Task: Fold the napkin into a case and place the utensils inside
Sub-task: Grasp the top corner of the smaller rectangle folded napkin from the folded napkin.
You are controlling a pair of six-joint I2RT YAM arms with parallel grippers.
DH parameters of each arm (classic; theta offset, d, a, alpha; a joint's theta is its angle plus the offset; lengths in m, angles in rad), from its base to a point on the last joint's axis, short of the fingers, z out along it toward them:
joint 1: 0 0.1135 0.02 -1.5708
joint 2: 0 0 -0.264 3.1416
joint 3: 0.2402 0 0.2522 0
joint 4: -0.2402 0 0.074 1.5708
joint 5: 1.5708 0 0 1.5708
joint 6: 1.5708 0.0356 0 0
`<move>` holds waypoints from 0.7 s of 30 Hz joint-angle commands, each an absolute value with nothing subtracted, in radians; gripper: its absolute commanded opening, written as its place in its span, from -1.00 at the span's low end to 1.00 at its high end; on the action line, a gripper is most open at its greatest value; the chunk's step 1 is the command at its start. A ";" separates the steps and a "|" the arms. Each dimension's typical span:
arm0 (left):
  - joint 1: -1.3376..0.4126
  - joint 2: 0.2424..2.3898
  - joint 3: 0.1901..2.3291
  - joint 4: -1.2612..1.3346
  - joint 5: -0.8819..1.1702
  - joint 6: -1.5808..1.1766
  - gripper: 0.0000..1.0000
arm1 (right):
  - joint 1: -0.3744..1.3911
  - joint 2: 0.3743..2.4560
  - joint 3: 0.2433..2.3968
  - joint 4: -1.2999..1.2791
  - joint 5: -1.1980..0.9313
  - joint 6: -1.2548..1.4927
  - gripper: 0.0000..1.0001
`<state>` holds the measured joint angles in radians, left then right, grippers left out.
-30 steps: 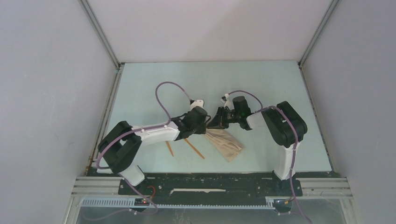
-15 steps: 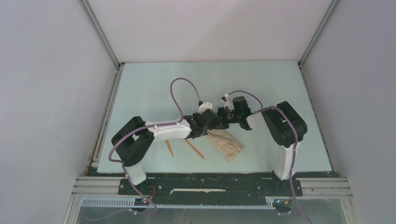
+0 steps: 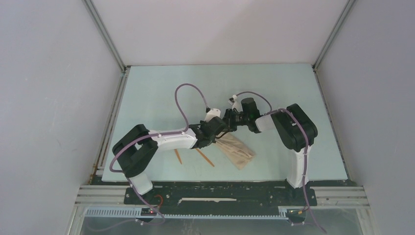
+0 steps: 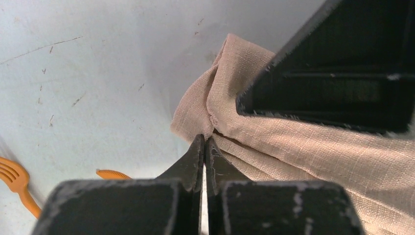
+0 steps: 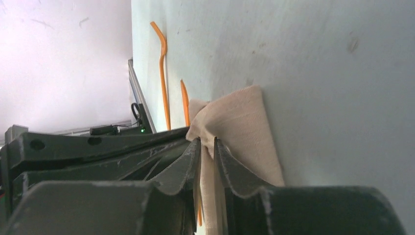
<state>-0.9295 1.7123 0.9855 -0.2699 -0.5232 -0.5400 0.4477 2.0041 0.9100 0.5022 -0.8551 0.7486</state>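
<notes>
Mid-table, tools [image 3: 224, 131] meet; left pinches napkin [image 3: 240, 152]

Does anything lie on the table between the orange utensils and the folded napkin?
Nothing visible: only bare table separates the fork and the knife from the napkin. The left gripper pinches its far end.

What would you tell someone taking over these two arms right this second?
Left gripper: shut on the napkin's edge.
Right gripper: nearly shut just over the same end, with no cloth between its fingers.
Napkin: folded into a narrow oblong, lying slantwise on the table.
Fork and knife: on the table beside the cloth, outside it.
Done: most of the folding, it seems.
Left: probably open the held end, then slide both utensils in.
</notes>
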 commanded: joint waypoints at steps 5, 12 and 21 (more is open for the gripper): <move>-0.897 1.614 0.919 -0.121 -0.479 -0.555 -1.00 | 0.489 2.076 0.980 0.508 -0.874 0.742 -0.59; -0.840 1.583 0.860 -0.012 -0.367 -0.570 -1.00 | 0.525 2.079 0.950 0.543 -0.880 0.737 -0.67; -0.811 1.493 0.780 0.116 -0.240 -0.597 -1.00 | 0.569 2.101 0.957 0.443 -0.743 0.698 -0.70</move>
<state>-0.8131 1.5745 0.7914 -0.0238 -0.3088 -0.5674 0.5308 2.0926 0.9543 0.5304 -0.8444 0.7452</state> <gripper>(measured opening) 0.005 0.157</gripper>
